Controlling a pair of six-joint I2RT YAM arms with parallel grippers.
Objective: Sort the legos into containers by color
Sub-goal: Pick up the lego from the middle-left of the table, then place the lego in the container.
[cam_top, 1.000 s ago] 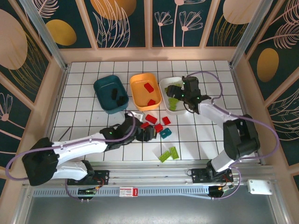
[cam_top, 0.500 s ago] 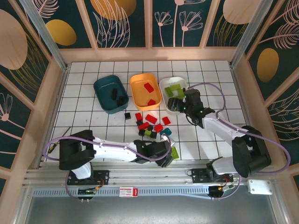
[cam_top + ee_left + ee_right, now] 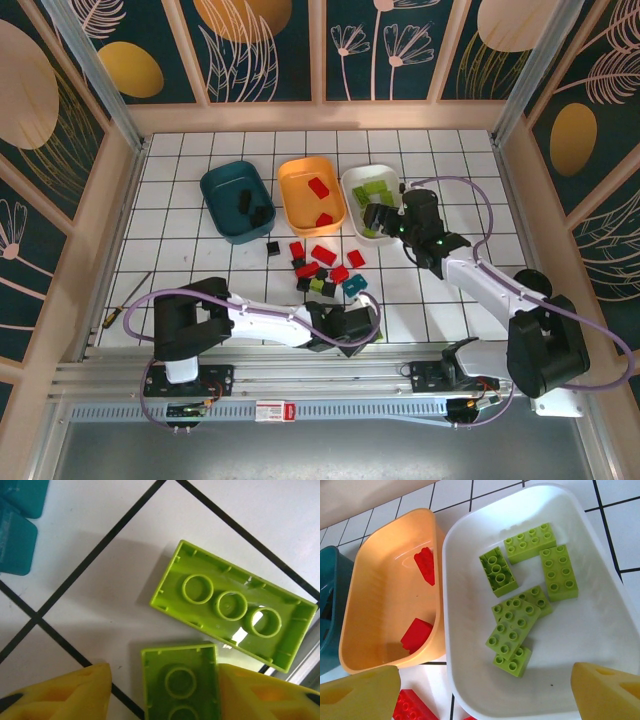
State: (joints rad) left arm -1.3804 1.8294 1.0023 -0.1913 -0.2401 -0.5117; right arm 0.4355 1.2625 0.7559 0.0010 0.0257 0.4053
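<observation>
My left gripper (image 3: pixel 164 676) is low over the table, open around an upturned lime lego (image 3: pixel 181 682). The right finger (image 3: pixel 260 692) touches the lego; the left finger (image 3: pixel 60 695) stands a little off it. A longer upturned lime lego (image 3: pixel 235 605) lies just beyond, and a teal lego (image 3: pixel 15 530) sits further off. From above, the left gripper (image 3: pixel 362 328) is near the front edge. My right gripper (image 3: pixel 485 672) hangs open and empty over the white container (image 3: pixel 600 625), which holds several lime legos (image 3: pixel 512 622). The orange container (image 3: pixel 375 610) holds two red legos (image 3: pixel 416 635).
The teal container (image 3: pixel 222 190) with black legos stands at the back left, next to the orange container (image 3: pixel 296 188). Loose red, black and lime legos (image 3: pixel 320 265) cluster mid-table. A screwdriver (image 3: pixel 125 300) lies at the left.
My left arm swung from the mid-table cluster to the lime legos near the front edge, and its jaws narrowed round one. My right gripper drew back slightly over the white container.
</observation>
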